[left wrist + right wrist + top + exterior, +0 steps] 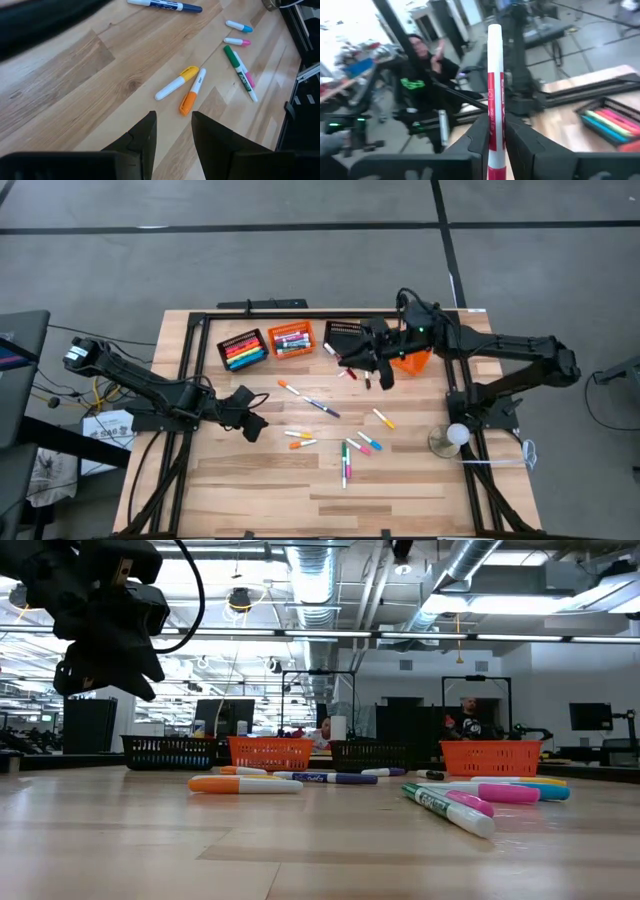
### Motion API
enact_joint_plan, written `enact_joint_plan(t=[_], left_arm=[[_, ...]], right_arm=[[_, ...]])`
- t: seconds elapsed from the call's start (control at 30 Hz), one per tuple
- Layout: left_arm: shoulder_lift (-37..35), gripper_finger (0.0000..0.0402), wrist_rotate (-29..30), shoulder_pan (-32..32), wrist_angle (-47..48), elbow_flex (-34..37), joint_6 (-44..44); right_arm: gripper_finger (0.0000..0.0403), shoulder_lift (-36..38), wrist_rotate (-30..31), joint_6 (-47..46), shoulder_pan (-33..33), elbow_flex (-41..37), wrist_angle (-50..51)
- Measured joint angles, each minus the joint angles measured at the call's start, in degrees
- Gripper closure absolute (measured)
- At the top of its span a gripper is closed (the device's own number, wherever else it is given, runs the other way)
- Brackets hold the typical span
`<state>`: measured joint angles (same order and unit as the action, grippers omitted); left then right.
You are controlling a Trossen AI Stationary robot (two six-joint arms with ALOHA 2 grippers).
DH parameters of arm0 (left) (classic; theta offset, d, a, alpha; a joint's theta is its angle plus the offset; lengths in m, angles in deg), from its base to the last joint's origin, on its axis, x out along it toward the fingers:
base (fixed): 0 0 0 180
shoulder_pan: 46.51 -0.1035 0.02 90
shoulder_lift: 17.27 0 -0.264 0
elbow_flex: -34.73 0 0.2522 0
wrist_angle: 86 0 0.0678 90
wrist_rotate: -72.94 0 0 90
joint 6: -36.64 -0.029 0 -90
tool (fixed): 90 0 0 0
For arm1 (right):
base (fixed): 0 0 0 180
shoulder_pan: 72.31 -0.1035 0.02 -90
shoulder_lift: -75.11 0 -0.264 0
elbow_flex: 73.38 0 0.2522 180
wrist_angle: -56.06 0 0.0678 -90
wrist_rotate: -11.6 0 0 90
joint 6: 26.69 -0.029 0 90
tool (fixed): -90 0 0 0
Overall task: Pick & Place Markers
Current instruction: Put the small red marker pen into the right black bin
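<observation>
The right gripper [495, 131] is up at the back of the table, near the black and orange baskets. Its two fingers pinch a white marker with a red band [495, 75] — the pen stands straight up between them in the right wrist view. From above, this gripper [385, 375] hangs over the spot between the third and fourth baskets.

The left gripper [173, 131] hangs low over the wood on the left side of the table. Its fingers are a little apart and there is nothing between them. From above it [250, 420] sits just left of the loose pens.

Four baskets stand in a row at the back: a black basket full of bright markers [243, 349], an orange basket with markers [291, 339], a second black basket [343, 335] and a second orange basket [411, 361] partly hidden under the right arm.

More markers lie loose on the table. An orange-capped marker [192, 92] and a yellow-capped marker [176, 83] lie side by side, almost touching, just past the left gripper's fingers. A green marker [239, 72] lies farther off with a pink one pressed beside it. A blue marker [165, 5] lies close beside another pink one.

A person in dark clothes [422, 75] is in the room beyond the table.
</observation>
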<state>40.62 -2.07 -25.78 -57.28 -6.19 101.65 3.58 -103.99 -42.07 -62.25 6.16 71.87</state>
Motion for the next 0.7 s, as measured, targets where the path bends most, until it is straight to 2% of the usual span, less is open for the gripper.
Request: enact_joint_plan(t=[0.13,0.3,0.57,0.7], left_arm=[[0.0,0.028,0.0,0.0,-0.03,0.0,0.0],[0.0,0.028,0.02,-0.02,-0.46,-0.09,0.0],[0.0,0.028,1.33,-1.64,-1.32,-0.09,0.01],[0.0,0.028,1.36,-2.74,-1.6,-0.09,0.02]], right_arm=[[0.0367,-0.9,3.2,3.88,3.14,-0.02,3.85],[0.0381,-3.97,12.11,12.5,7.14,0.0,9.83],[0.0354,-14.4,24.72,22.69,13.3,-0.04,7.27],[0.0365,-19.83,25.81,25.46,16.83,0.03,7.57]])
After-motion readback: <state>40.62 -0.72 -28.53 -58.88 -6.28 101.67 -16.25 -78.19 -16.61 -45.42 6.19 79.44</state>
